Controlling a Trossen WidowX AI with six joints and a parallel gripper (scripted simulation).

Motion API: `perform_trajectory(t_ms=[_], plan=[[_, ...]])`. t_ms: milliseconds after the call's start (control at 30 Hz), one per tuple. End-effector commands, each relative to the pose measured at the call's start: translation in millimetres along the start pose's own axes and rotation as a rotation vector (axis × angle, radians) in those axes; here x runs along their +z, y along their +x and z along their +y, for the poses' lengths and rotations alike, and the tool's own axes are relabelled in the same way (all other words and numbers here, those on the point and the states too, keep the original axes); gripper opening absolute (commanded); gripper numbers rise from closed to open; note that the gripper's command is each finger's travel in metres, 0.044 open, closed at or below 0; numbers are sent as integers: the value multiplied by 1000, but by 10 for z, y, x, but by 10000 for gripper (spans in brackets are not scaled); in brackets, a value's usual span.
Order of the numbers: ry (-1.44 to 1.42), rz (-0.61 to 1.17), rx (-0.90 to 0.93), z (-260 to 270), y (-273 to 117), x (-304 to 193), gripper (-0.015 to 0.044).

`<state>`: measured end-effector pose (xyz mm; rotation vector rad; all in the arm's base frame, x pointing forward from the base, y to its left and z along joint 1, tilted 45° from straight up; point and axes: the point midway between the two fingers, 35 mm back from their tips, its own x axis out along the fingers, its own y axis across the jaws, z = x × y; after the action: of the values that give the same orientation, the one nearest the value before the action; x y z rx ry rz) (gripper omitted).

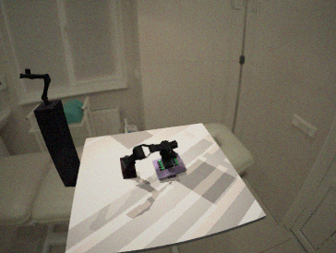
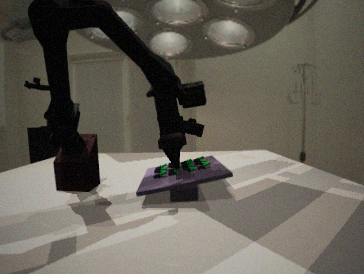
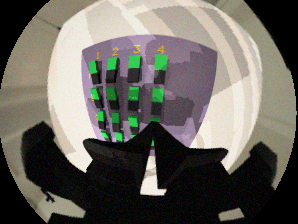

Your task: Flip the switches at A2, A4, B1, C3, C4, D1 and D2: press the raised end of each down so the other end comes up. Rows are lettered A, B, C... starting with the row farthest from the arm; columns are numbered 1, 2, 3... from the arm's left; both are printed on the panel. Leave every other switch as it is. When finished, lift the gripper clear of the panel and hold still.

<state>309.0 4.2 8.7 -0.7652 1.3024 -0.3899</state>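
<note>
Panel (image 1: pixel 179 172) (image 2: pixel 214 173) (image 3: pixel 200 65), purple, tilted on block (image 2: pixel 184 193), on bench (image 1: pixel 106 194) (image 2: pixel 125 235) before your arm; tilt presumably presents switches. Your hand (image 1: pixel 170 164) (image 2: pixel 175 166) (image 3: pixel 153 124): fingers together, empty, low at column 4, likely for pressing one end. Containers: none identifiable.

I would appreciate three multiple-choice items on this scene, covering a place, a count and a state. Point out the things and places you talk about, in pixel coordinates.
1. Where is the gripper (image 2: pixel 173 164) (image 3: pixel 153 124)?
A. At the red box
B. At the panel
C. Beyond the table edge

2. How many column numbers does the panel (image 1: pixel 162 174) (image 2: pixel 215 174) (image 3: pixel 192 82) show?
A. Two
B. Six
C. Four

3. How are the gripper's jaws?
A. Shut
B. Wide open
C. Half open

Key:
1 B: its tips reach down to the switches (image 3: pixel 134 69).
2 C: 1 to 4 are printed along the far edge.
3 A: the fingertips meet, holding nothing.
</note>
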Motion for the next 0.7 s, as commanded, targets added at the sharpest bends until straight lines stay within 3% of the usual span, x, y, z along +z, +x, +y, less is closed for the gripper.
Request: perform_trajectory(t_ms=[0,667], plan=[[-4,-1,-4,-4,7,1,0],[-4,-1,-4,-4,34,2,0]])
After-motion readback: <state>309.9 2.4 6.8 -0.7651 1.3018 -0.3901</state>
